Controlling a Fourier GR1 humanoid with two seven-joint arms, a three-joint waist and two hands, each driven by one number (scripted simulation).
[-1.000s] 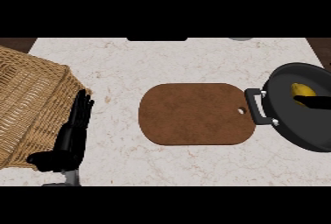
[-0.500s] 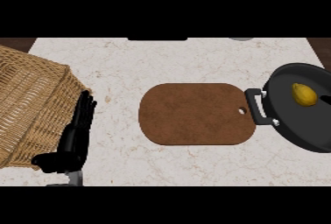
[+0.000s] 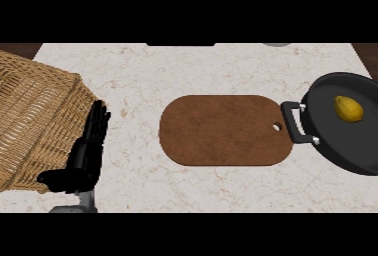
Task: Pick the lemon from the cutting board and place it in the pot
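Lemon [image 3: 349,108] is seen lying in the pot [image 3: 347,150], w/ the board [image 3: 221,130] left bare just beside the pot's handle [image 3: 294,122]. Task is judged done. Little can go wrong now: the lemon could be rolled only if the pot were knocked, e.g. by a careless arm retraction past the handle. Left hand [image 3: 85,155] is rested at the table's [image 3: 184,65] lower left, beside the basket [image 3: 37,120], fingers straight, held together, pointing up, nothing held. Right hand isn't shown, so its state can't be told.
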